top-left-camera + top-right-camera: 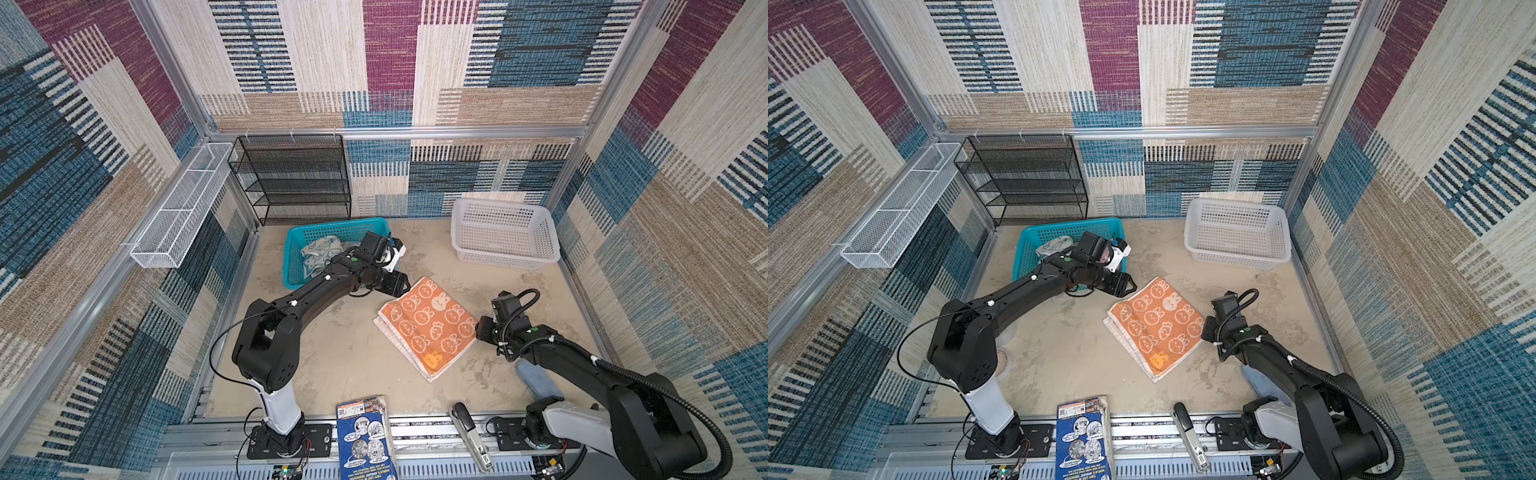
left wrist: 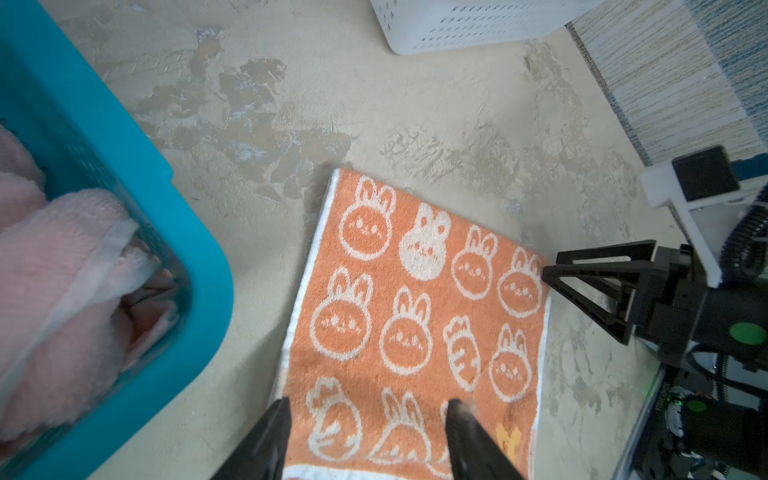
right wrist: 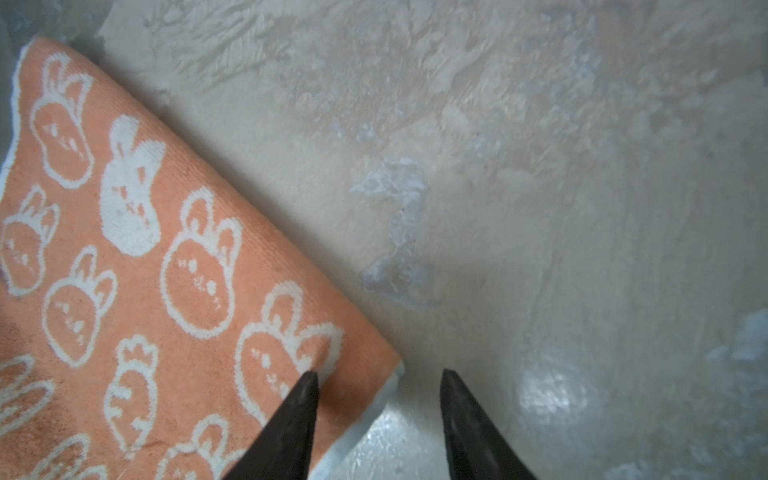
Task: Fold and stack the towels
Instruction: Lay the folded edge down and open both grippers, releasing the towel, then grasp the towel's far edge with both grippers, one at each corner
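Right gripper [image 3: 378, 373] gapes astride a corner of the orange towel [image 3: 166, 270]; left gripper [image 2: 370, 402] gapes over its edge. We note white rabbit-and-carrot print, folded flat.

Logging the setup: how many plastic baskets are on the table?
2: the teal basket back left, beside the black shelf; the white basket back right. None looks hidden.
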`<state>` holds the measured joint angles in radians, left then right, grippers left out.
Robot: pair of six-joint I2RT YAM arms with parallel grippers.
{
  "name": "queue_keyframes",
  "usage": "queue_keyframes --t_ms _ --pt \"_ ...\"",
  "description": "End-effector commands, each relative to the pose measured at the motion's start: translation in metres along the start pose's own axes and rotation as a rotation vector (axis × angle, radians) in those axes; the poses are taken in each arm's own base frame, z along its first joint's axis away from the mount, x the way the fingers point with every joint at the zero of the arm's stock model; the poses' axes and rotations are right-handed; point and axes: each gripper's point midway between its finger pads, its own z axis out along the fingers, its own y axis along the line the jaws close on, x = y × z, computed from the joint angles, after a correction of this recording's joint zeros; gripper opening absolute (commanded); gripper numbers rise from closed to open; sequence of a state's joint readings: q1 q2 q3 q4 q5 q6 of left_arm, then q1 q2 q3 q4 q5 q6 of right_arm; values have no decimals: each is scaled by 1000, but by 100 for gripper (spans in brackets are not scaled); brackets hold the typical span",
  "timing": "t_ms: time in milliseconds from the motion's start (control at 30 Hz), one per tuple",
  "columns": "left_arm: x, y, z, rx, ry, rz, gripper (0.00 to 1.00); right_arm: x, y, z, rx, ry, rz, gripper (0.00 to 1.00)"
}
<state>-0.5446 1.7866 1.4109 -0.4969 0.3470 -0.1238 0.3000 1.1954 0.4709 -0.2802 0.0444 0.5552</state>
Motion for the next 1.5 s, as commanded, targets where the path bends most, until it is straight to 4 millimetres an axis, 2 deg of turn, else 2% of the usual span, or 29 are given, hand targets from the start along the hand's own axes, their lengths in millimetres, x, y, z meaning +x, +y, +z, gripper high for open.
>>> queue_keyframes --t_ms 0,267,433,533,767,933,1167,1467 --pt "-9 -5 2 23 -27 -1 64 -6 6 4 -29 -17 7 44" --pt "-18 -6 5 29 -61 6 63 -1 3 14 -11 22 0 0" --pt "-24 -7 9 38 -66 7 63 -22 -2 14 71 -9 -23 0" --pt "-25 -5 15 34 -50 -2 63 -47 3 17 105 -36 -70 0" --pt "-27 -2 35 -55 12 -26 62 -101 12 48 237 -48 -234 0" --pt "-39 1 54 -219 43 12 60 -129 4 61 343 -74 -299 0" --pt "-57 20 86 -349 49 -30 57 -146 -11 61 367 -104 -329 0" --pt "-80 31 125 -367 13 -88 54 -137 6 56 229 -134 -365 0"
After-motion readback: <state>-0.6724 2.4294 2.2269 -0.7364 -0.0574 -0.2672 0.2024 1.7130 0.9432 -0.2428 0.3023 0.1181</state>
